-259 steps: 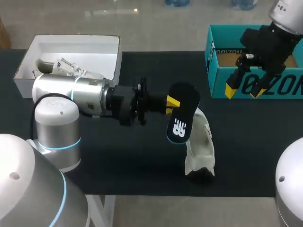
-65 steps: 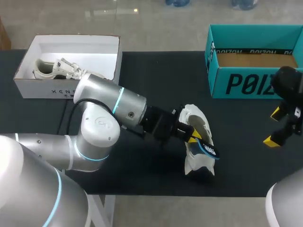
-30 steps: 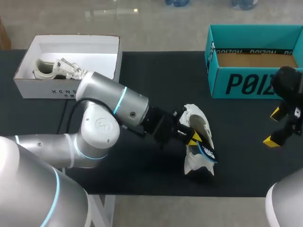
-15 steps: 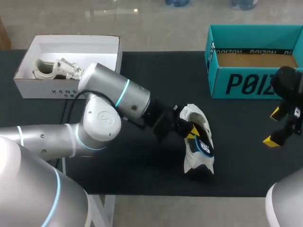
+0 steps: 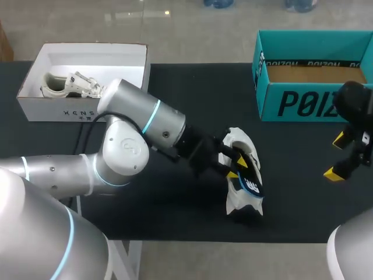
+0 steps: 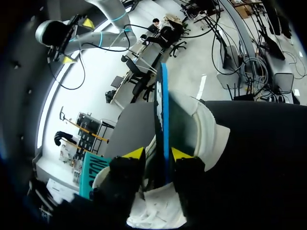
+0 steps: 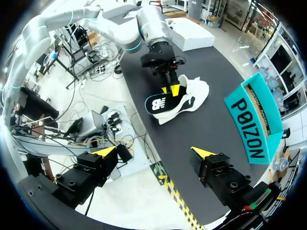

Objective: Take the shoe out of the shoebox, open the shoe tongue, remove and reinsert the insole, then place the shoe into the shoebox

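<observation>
Black tabletop (image 5: 175,87) holds the white shoe (image 5: 240,201) mid-table, apart from the teal shoebox (image 5: 303,105). Our left gripper (image 5: 236,167) stands open around the dark insole (image 5: 250,182) at the shoe's mouth, perhaps partly in; our right gripper (image 5: 336,156) hangs spread. We judge reinsertion in hand: next, turn it flat and press down.

White shoe (image 5: 240,202), black blue-edged insole (image 5: 251,181), teal shoebox (image 5: 291,104), black table (image 5: 192,96)

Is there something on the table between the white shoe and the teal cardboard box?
Nothing visible: only bare black table lies between the white shoe and the teal cardboard box. The open right claw hangs off to the side of that path.
</observation>
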You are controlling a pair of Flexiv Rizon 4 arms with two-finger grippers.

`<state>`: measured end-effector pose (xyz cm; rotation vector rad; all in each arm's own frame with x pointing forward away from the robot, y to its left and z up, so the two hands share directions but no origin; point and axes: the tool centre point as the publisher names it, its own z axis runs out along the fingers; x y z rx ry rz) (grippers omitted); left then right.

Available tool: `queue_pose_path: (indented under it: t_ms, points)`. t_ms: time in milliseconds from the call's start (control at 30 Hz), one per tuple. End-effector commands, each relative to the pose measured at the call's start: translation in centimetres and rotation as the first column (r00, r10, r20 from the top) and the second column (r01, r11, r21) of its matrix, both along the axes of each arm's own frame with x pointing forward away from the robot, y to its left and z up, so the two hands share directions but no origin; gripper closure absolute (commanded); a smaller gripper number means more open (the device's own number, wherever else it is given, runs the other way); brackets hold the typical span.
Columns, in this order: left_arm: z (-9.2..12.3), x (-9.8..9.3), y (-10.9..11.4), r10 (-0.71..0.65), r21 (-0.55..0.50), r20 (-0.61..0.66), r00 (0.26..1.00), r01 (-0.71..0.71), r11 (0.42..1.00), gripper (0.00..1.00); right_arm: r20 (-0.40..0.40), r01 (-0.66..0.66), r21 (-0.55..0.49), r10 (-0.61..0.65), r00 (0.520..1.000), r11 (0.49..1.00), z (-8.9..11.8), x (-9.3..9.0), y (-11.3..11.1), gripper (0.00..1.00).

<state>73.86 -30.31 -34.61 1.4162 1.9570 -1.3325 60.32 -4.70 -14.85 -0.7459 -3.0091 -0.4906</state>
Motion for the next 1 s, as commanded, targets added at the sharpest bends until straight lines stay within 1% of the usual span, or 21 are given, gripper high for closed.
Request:
queue_pose_path:
  t_ms: [33, 300, 367, 400, 433, 467, 500, 633, 767, 933, 1000]
  points:
    - [0.6, -1.1, 0.7, 0.005, -0.020, 0.003, 1.000, -0.005, 1.000, 0.65, -0.008, -0.001, -0.004, 0.001, 1.000, 1.000, 0.1, 0.3, 0.2, 0.00]
    - [0.7, -2.4, -0.6, -0.015, -0.039, -0.010, 1.000, 0.014, 0.999, 0.69, -0.008, -0.001, -0.004, 0.001, 1.000, 1.000, 0.1, 0.3, 0.2, 0.00]
    - [0.6, -2.6, -0.8, -0.024, -0.037, -0.012, 1.000, 0.024, 0.999, 0.73, -0.008, -0.001, -0.004, 0.001, 1.000, 1.000, 0.1, 0.3, 0.2, 0.00]
    - [0.5, -2.7, -0.9, -0.026, -0.037, -0.012, 1.000, 0.026, 0.999, 0.78, -0.008, -0.001, -0.004, 0.001, 1.000, 1.000, 0.1, 0.3, 0.2, 0.00]
    - [0.5, -2.7, -1.0, -0.028, -0.036, -0.013, 1.000, 0.027, 0.999, 0.86, -0.008, -0.001, -0.004, 0.001, 1.000, 1.000, 0.1, 0.3, 0.2, 0.00]
    - [0.4, -2.6, -1.0, -0.029, -0.035, -0.012, 1.000, 0.028, 0.999, 0.97, -0.008, -0.001, -0.004, 0.001, 1.000, 1.000, 0.1, 0.3, 0.2, 0.00]
    - [0.4, -2.5, -1.0, -0.029, -0.034, -0.011, 1.000, 0.028, 0.999, 1.00, -0.008, -0.001, -0.004, 0.001, 1.000, 1.000, 0.1, 0.3, 0.2, 0.00]
    - [0.4, -2.0, -0.9, -0.031, -0.028, -0.002, 1.000, 0.031, 0.999, 1.00, -0.008, -0.001, -0.004, 0.001, 1.000, 1.000, 0.1, 0.3, 0.2, 0.00]
    - [0.6, -1.0, -0.8, -0.039, -0.009, 0.041, 0.998, 0.040, 0.999, 1.00, -0.008, -0.001, -0.004, 0.001, 1.000, 1.000, 0.1, 0.3, 0.2, 0.00]
    - [1.1, 1.5, -0.4, -0.013, 0.008, 0.127, 0.992, 0.012, 1.000, 1.00, -0.008, -0.001, -0.004, 0.001, 1.000, 1.000, 0.1, 0.3, 0.2, 0.00]
    - [1.2, 2.0, -0.2, 0.002, 0.010, 0.140, 0.990, -0.003, 1.000, 1.00, -0.008, -0.001, -0.004, 0.001, 1.000, 1.000, 0.1, 0.3, 0.2, 0.00]
